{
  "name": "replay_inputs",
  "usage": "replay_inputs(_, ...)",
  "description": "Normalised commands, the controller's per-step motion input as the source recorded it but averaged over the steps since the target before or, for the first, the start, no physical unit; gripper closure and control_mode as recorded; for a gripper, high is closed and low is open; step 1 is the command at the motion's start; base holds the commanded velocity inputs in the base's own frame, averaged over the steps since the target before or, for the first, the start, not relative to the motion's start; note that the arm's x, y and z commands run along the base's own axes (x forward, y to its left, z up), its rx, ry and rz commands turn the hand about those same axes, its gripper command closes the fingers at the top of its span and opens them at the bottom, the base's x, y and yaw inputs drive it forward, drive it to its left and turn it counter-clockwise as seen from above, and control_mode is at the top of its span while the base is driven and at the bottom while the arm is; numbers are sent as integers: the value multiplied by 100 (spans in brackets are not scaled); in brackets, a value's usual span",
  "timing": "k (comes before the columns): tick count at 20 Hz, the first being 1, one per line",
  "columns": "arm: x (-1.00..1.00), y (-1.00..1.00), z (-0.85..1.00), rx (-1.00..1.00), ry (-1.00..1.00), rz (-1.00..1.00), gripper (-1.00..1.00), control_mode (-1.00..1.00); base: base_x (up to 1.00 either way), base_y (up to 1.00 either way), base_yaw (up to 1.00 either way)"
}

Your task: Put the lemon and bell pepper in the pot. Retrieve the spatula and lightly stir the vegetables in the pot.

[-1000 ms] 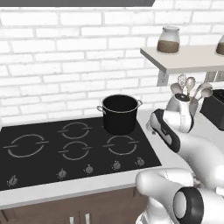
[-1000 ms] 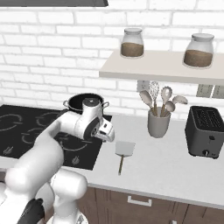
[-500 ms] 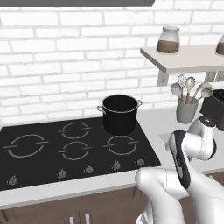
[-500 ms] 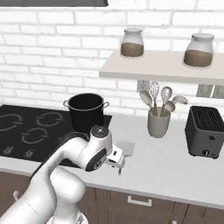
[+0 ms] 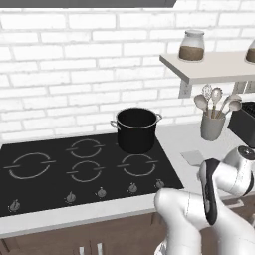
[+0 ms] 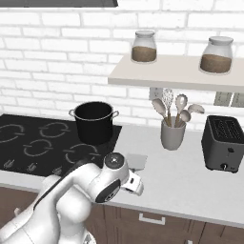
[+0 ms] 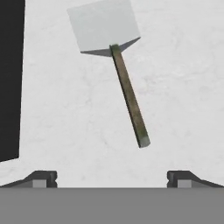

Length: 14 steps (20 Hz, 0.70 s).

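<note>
Since swinging off the pot [image 5: 136, 129], claw [image 7: 112, 177] spread, above spatula [image 7: 114, 61]

A: Where do the base views look from?
B: Behind the arm, left and right, down over the stove [image 5: 84, 164] and pot [image 5: 136, 128].
A: The hand view?
B: Close above the spatula [image 7: 118, 57] on the counter [image 7: 175, 87].

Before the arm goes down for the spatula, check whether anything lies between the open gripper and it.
Nothing visible does. In the hand view the grey-bladed spatula with its brown-green handle lies alone on the pale speckled counter, apart from the black cooktop, with the open gripper above it.
</note>
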Motion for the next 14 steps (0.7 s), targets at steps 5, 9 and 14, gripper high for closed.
replay_inputs(5,47,-18,-10,5,33,7,-100,-100,0,0,0)
replay_inputs(9,37,-17,-13,1,21,1,-100,-100,0,0,0)
replay_inputs(14,4,-15,-22,0,1,0,-100,-100,0,0,0)
